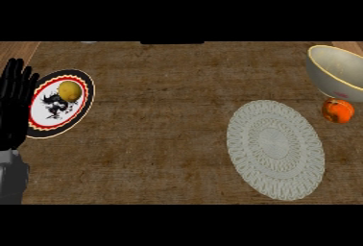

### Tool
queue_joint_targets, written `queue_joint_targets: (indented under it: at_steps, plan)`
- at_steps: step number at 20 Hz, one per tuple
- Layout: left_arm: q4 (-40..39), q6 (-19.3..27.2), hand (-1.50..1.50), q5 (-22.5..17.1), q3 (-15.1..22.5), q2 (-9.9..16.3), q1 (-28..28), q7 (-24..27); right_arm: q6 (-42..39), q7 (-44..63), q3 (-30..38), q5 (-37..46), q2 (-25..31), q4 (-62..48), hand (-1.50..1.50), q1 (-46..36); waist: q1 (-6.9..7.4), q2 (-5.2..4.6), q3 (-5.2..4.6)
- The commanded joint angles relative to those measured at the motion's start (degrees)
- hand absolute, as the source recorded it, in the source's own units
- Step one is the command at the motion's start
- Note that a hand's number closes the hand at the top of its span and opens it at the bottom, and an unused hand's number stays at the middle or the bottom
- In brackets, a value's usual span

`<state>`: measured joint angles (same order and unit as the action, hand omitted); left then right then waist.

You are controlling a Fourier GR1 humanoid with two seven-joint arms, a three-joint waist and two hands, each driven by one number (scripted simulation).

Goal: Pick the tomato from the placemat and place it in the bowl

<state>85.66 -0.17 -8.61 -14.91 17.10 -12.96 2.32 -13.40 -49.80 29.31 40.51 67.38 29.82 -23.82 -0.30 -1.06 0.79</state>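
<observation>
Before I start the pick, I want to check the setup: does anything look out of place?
Yes. The tomato is not on the placemat; it sits on the counter off the mat's upper right, just below the bowl. The mat is bare. Only the left robot hand shows, open at the left edge by a plate.

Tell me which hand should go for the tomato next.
Probably the right: the tomato lies at the far right, beside the bowl. The left hand rests open at the left edge; the right hand isn't in view.
</observation>
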Motion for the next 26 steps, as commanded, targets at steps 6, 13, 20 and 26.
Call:
queue_joint_targets:
  at_steps: [6, 13, 20, 26]
  plan:
    - [0.66, -0.3, 0.0, 0.78, 2.14, -0.57, -1.22, -1.24, -14.32, -9.77, 3.83, -7.27, 6.06, -9.28, 1.5, -6.07, 2.88, 0.22, -0.3]
    - [-0.4, 0.12, 0.0, 1.64, 3.48, -1.11, -4.28, -1.57, -19.36, -4.82, -1.09, -6.98, 5.8, -9.92, 1.5, -13.39, 4.48, -0.16, -0.49]
    - [-0.22, 1.1, 0.0, 2.64, 4.79, -1.9, -5.28, -3.34, -18.1, -0.61, -8.81, -3.58, 0.59, -8.08, 1.5, -19.95, 4.93, -0.16, -0.56]
    - [0.61, 0.49, 0.0, 1.58, 3.92, -1.93, -4.12, -2.41, -20.38, 2.17, -13.25, -1.85, -2.82, -9.89, 1.5, -25.44, 4.39, 0.11, -0.61]
